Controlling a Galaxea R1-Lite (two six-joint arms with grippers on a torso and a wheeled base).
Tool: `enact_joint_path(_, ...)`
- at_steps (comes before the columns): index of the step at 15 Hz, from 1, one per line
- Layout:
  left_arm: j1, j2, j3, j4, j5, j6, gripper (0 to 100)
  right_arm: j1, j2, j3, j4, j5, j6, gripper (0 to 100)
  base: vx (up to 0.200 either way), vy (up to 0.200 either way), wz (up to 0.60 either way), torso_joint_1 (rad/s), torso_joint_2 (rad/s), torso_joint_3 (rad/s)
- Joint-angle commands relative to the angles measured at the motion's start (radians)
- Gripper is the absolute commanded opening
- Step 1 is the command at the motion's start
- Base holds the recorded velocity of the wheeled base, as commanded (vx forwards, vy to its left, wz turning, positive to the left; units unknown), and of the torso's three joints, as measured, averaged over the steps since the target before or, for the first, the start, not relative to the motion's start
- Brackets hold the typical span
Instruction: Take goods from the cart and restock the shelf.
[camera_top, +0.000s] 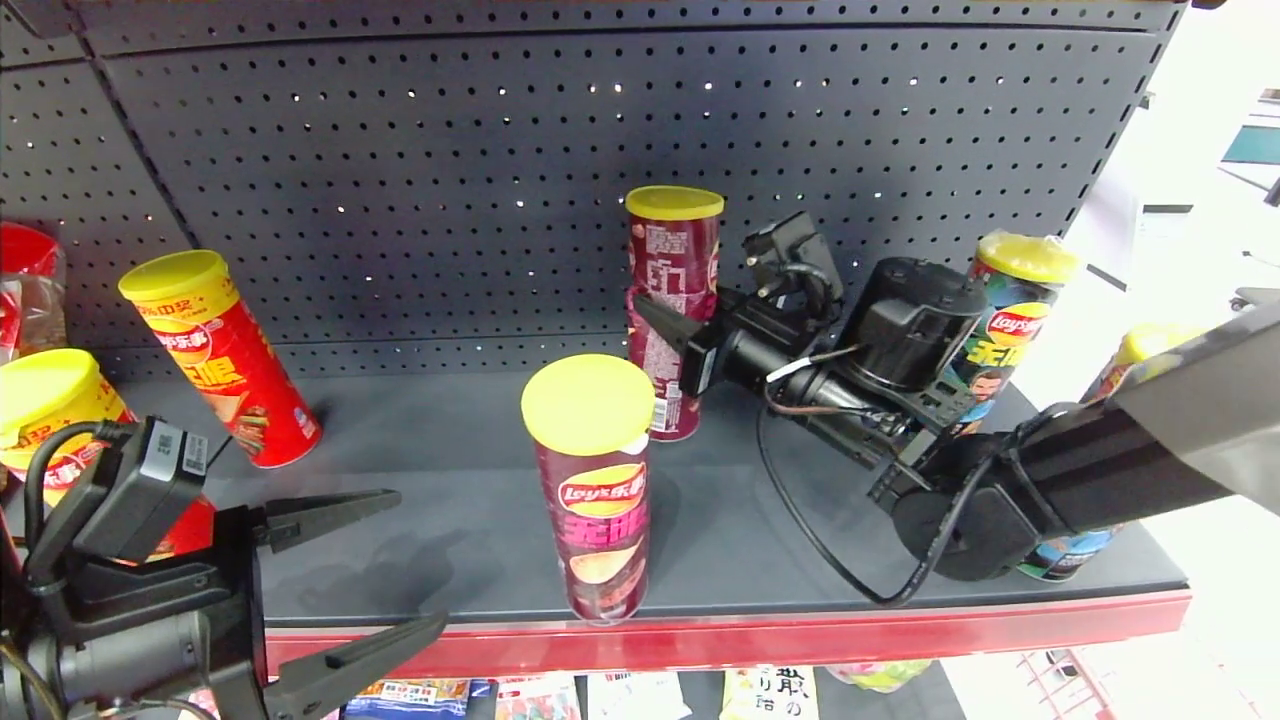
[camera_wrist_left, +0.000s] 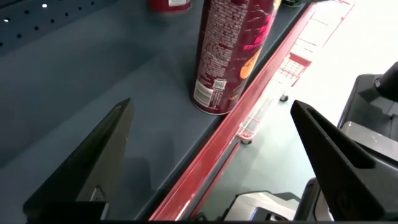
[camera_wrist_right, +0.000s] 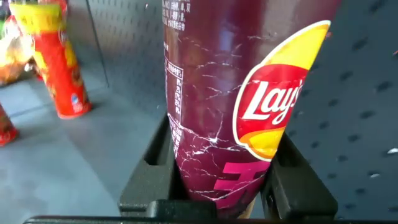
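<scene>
We hold the upright purple can (camera_top: 672, 270) in our right gripper (camera_top: 668, 345) at the back of the shelf (camera_top: 450, 500) — left gripper (camera_top: 415, 560) jaws wide, farther off.

Head camera overlooks the shelf (camera_top: 450, 490); 2 wrist cameras (close-up) share it.

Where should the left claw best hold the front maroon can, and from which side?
Probably at mid-body of the can, left claw level, coming from its left front: it stands upright at the shelf edge, and its straight round wall is free there.
</scene>
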Motion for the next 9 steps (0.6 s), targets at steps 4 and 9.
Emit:
enact_joint_path(4,0.0,-0.005,0.002,0.001,0.001,0.0,100,0.014,0.104,-0.022,-0.093,0.0,-0.024,0,0.0,0.0,0.0,0.0,0.0,0.0)
enact_joint_path(9,0.0,-0.007,0.002,0.001,0.001,-0.002,100,0.027,0.166,-0.027,-0.153,0.001,-0.056,0,0.0,0.0,0.0,0.0,0.0,0.0)
